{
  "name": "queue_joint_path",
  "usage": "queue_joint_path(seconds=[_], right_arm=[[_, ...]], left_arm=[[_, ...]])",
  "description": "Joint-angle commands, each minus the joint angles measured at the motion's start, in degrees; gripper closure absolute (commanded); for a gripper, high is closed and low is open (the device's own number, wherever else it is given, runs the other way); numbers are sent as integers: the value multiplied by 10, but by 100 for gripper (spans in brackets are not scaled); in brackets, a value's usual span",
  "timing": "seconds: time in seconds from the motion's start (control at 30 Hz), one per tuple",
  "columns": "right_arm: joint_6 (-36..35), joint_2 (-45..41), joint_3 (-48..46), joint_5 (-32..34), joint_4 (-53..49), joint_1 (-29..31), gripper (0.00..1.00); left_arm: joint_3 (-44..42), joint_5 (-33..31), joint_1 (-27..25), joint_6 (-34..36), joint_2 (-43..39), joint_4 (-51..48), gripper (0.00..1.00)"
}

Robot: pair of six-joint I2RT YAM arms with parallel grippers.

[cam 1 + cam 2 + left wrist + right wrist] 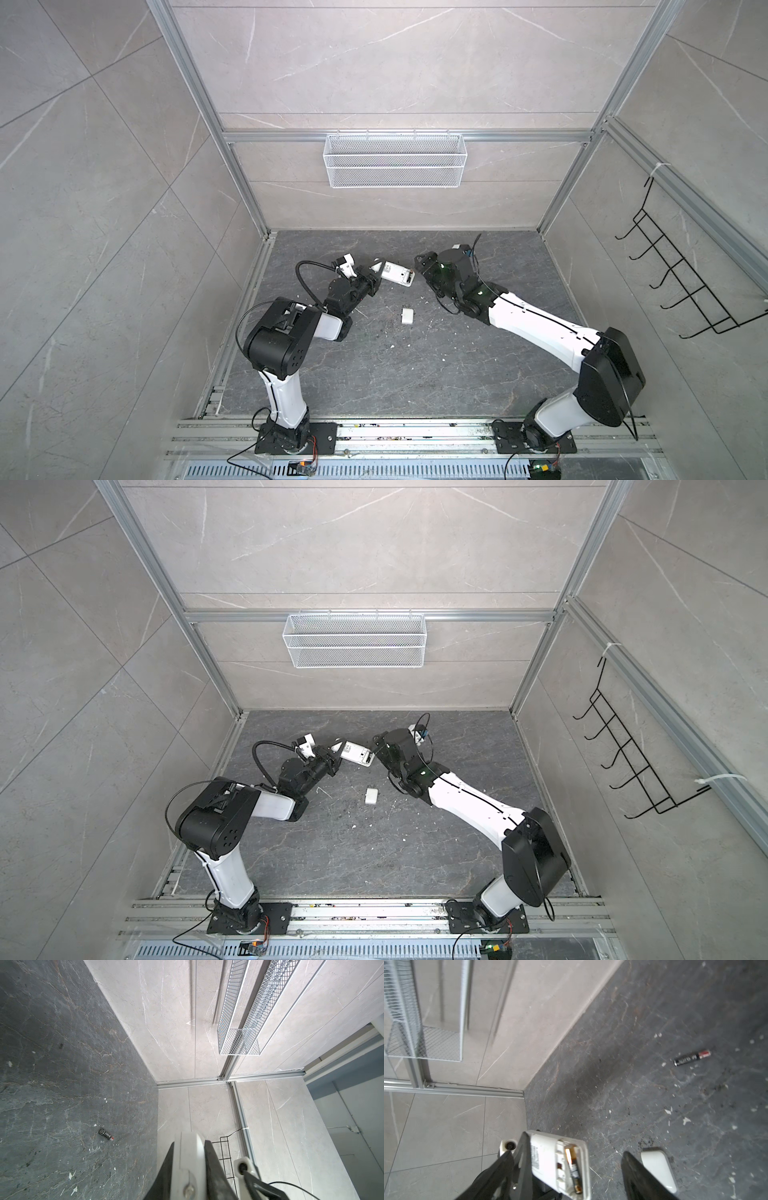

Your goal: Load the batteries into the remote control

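The left gripper [375, 271] has its fingers [212, 1161] pressed against both faces of the remote control [397, 274]. It clamps the remote's left end and holds it over the far middle of the table [415, 374], apparently lifted off the surface. The remote's long axis runs left to right, with the right end swung slightly nearer. Its plain back faces up and the open battery bay points right.

The right gripper [420, 269] is spread wide and holds nothing. Its fingers [635, 1169] stand on either side of the bay end, and I cannot tell whether one touches the casing.

One battery [576, 1176] sits in the bay, lying across the remote's width beside the end edge. The second battery [692, 1057] lies flat on the table, well apart from the remote, and cannot be made out in either top view. The small white cover [407, 316] lies on the table, nearer than the remote's right end.

The remote's button face is hidden, and its casing is cut off at the edge of the right wrist view.
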Motion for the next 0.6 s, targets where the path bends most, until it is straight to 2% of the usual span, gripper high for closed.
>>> queue_joint_path(seconds=[0.0,0.1,0.27,0.57], right_arm=[[101,-7,-23,-14,103,1,15],[164,-10,-69,-14,164,0,12],[277,4,-153,4,329,5,8],[347,53,-163,15,410,19,6]], left_arm=[[11,-2,2,1,-18,40,94],[16,-1,2,3,-17,40,94],[22,7,2,8,-13,40,94],[27,10,1,21,-16,40,94]])
